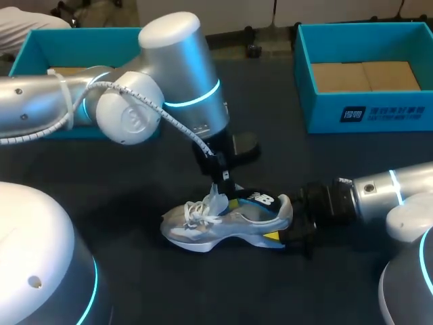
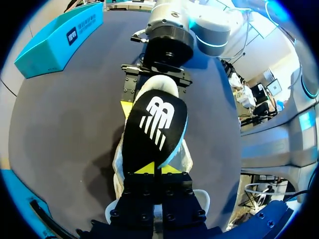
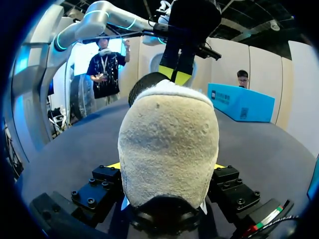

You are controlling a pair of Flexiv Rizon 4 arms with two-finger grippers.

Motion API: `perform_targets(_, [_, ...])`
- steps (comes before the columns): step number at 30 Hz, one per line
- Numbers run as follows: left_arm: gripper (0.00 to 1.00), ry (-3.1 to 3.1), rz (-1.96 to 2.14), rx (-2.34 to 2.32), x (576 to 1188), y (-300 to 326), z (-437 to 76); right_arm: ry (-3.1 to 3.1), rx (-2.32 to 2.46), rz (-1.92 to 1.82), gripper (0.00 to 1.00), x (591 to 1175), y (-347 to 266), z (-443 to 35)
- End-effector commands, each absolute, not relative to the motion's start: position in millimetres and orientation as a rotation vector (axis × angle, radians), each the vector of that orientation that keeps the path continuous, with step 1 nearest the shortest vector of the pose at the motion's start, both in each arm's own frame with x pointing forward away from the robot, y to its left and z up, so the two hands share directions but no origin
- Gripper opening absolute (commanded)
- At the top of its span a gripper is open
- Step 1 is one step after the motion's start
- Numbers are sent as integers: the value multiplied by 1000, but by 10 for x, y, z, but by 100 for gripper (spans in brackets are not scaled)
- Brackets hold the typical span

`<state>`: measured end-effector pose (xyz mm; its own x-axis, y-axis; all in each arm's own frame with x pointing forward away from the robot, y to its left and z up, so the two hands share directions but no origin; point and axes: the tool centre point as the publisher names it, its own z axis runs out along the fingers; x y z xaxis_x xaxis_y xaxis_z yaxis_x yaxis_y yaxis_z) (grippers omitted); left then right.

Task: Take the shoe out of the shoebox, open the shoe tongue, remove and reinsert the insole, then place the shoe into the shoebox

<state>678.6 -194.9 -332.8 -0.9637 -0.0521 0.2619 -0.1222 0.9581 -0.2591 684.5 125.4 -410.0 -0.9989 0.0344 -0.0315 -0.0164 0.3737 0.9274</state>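
Note:
A grey and white shoe (image 1: 216, 227) stands upright on the dark table. My right gripper (image 1: 289, 229) is shut on its padded heel (image 3: 169, 139), one yellow tip on each side. Straight above the shoe's opening, my left gripper (image 1: 225, 184) is shut on one end of the black insole (image 2: 155, 129), which bears a white logo. The insole slants from those fingertips (image 2: 144, 168) toward the heel and my right gripper (image 2: 155, 77). Whether its far end rests inside the shoe I cannot tell. From the right wrist, the left gripper (image 3: 178, 75) hangs just beyond the heel.
An open teal shoebox (image 1: 369, 115) with a cardboard floor stands at the back right. A second teal box (image 1: 40, 44) sits at the back left, partly behind my left arm. The shoe's white laces (image 1: 199, 211) hang loose.

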Motion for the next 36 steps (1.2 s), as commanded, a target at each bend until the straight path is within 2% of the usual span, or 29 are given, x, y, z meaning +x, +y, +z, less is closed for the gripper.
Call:
perform_targets(1, [0,-2858,436,131,6751,-1900,-3300,2572,17,1726,0,6839,1269,-4102])
perform_targets(4, [0,-2859,443,138,6751,-1891,-3287,2572,17,1726,0,6839,1269,-4102])
perform_targets(5, [10,-2860,442,139,6751,-1890,-3287,2572,17,1726,0,6839,1269,-4102])
perform_targets(6, [40,-2862,438,139,6752,-1890,-3289,2572,17,1726,0,6839,1269,-4102])
perform_targets(7, [58,-2866,435,139,6752,-1890,-3290,2572,17,1726,0,6839,1269,-4102])
perform_targets(8, [67,-2868,436,140,6751,-1891,-3290,2572,17,1726,0,6839,1269,-4102])
perform_targets(9, [80,-2870,438,141,6744,-1892,-3287,2572,17,1726,0,6839,1269,-4102])
perform_targets(10, [84,-2877,444,136,6729,-1894,-3267,2572,17,1726,0,6839,1269,-4102])
perform_targets(13, [74,-2888,450,128,6705,-1906,-3232,2572,17,1726,0,6839,1269,-4102])
perform_targets(21, [75,-2942,459,101,6625,-1988,-3095,2572,17,1726,0,6839,1269,-4102])
perform_targets(30, [65,-3095,476,132,6463,-2156,-3060,2572,17,1726,0,6839,1269,-4102])
perform_targets(36, [64,-3192,490,179,6397,-2230,-3083,2572,17,1726,0,6839,1269,-4102])
